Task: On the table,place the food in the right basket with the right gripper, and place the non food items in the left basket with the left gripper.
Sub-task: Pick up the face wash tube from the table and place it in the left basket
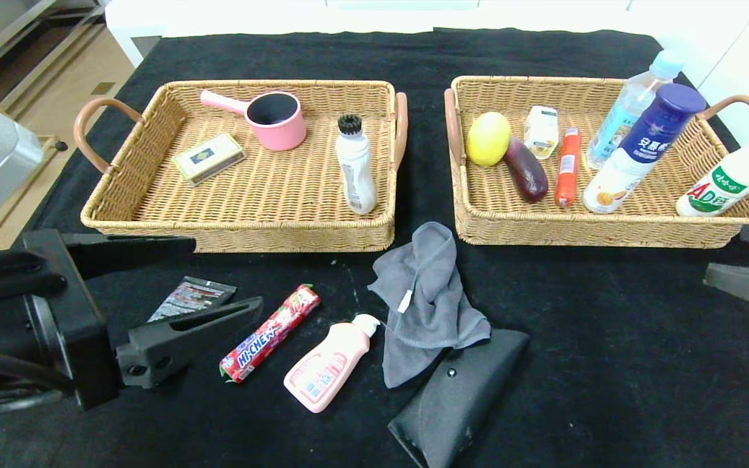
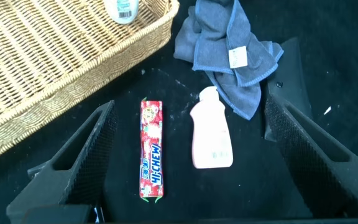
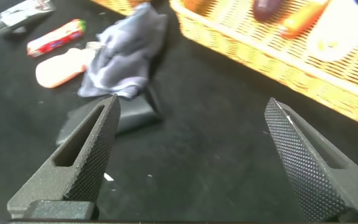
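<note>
On the black table lie a red Hi-Chew candy stick (image 1: 269, 333), a pink bottle (image 1: 326, 372), a grey cloth (image 1: 425, 299), a black case (image 1: 459, 396) and a dark packet (image 1: 191, 298). My left gripper (image 1: 228, 273) is open and empty, hovering over the front left of the table. In the left wrist view the left gripper (image 2: 190, 104) brackets the candy (image 2: 152, 149) and the pink bottle (image 2: 212, 138). My right gripper (image 1: 724, 252) is open and empty at the right edge, in front of the right basket (image 1: 608, 231). In the right wrist view the right gripper (image 3: 192, 102) is over bare cloth.
The left basket (image 1: 238, 231) holds a pink pot (image 1: 275, 119), a small box (image 1: 209, 157) and a white brush-top bottle (image 1: 356, 166). The right basket holds a lemon (image 1: 488, 138), a purple vegetable, a sausage (image 1: 567, 168), a small carton and three bottles.
</note>
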